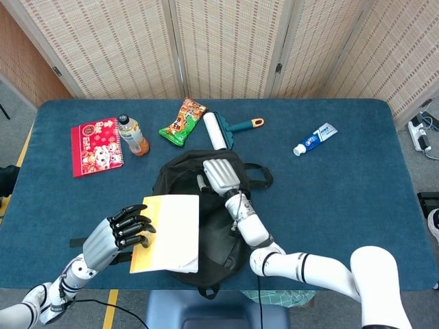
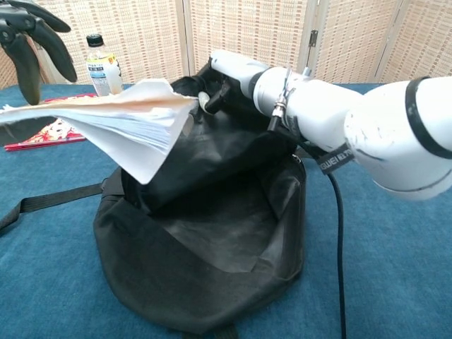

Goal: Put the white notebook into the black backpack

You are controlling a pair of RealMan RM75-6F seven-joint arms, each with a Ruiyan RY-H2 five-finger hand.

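The black backpack point(image 1: 221, 226) point(image 2: 212, 240) lies in the middle of the blue table, its mouth held wide. My right hand point(image 1: 219, 177) point(image 2: 229, 70) grips the bag's upper flap and lifts it high. The white notebook point(image 1: 169, 233) point(image 2: 127, 120), yellow along one edge, hangs in the air, held by my left hand point(image 1: 123, 229) point(image 2: 32, 42). Its right end reaches over the left rim of the open bag, roughly level, pages drooping.
At the back of the table lie a red booklet point(image 1: 96, 147), an orange drink bottle point(image 1: 132, 136), a green snack bag point(image 1: 184, 122), a lint roller point(image 1: 223, 130) and a toothpaste tube point(image 1: 314, 139). A backpack strap point(image 2: 49, 201) trails left.
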